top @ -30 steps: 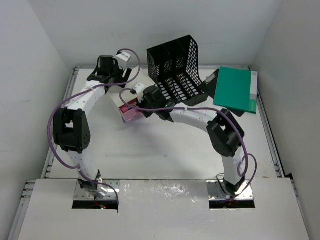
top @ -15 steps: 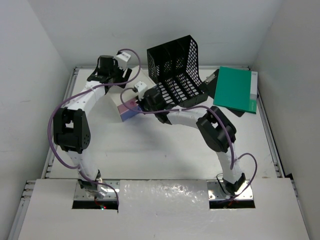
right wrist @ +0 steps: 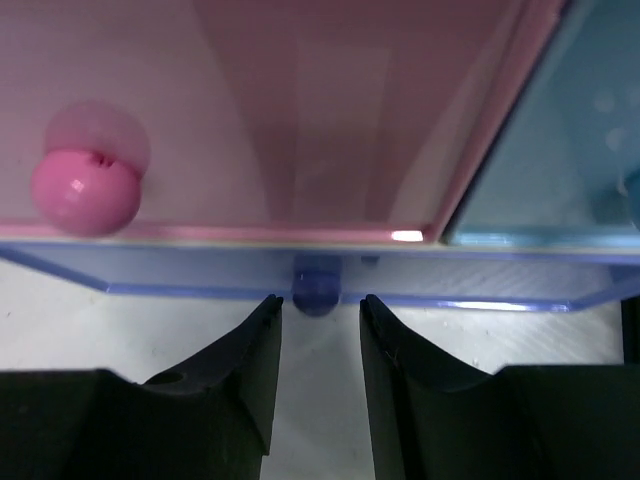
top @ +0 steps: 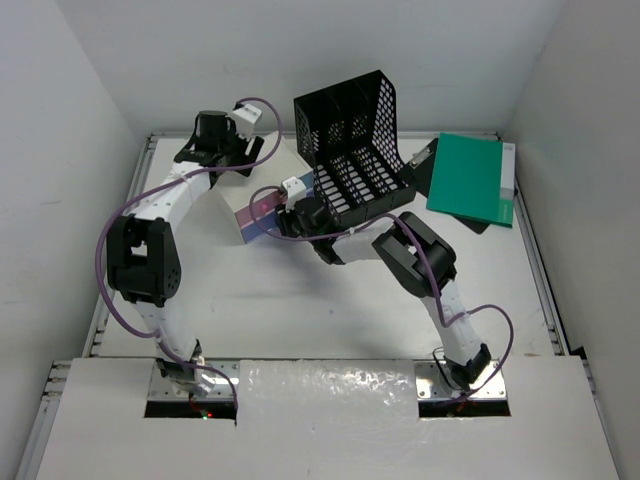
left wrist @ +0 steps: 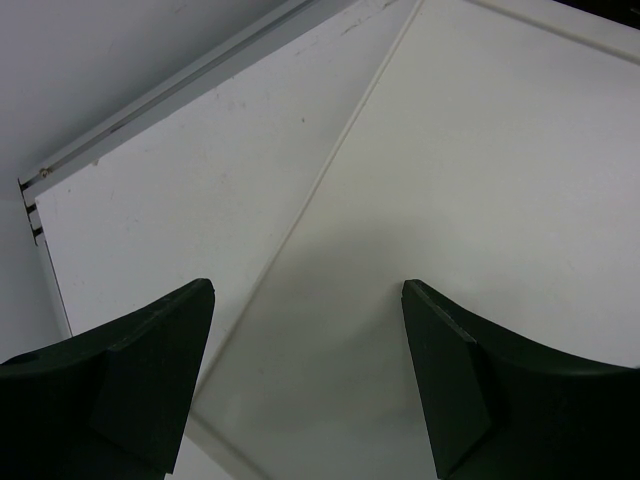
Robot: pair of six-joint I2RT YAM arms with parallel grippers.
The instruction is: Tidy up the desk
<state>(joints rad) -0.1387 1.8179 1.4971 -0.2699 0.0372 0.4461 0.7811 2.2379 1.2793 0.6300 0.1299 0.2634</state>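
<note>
- A white bench [top: 330,300] with a thin pale metal rim fills the floor of a white-walled booth. Two white and black robot arms are bolted at its near edge.
- A small drawer box [top: 262,195] with a cream top sits in the far left part of the bench, turned at an angle to the edges. Its front shows pink and blue.
- The left arm reaches along the left edge to the far left corner. The left end effector [top: 238,152] hangs over the back of the box.
- In the left wrist view, the left end effector [left wrist: 305,290] has its jaws spread wide with nothing between them. Below it lie the cream top of the drawer box [left wrist: 480,180] and a strip of bare bench [left wrist: 170,170].
- The right arm bends across the middle of the bench, and the right end effector [top: 283,215] sits at the front of the box.
- In the right wrist view, the right end effector [right wrist: 318,305] is partly open. Its two fingertips stand on either side of a small blue knob [right wrist: 316,290] with a thin gap on each side, so it grips nothing.
- Above that knob is a pink drawer [right wrist: 250,110] with a round pink knob [right wrist: 85,190], and a blue drawer [right wrist: 560,120] lies to its right.
- A black mesh file rack [top: 355,140] stands at the middle of the far edge, just beside the box.
- A green folder [top: 470,180] lies near the far right corner, on top of a dark board [top: 425,160].
</note>
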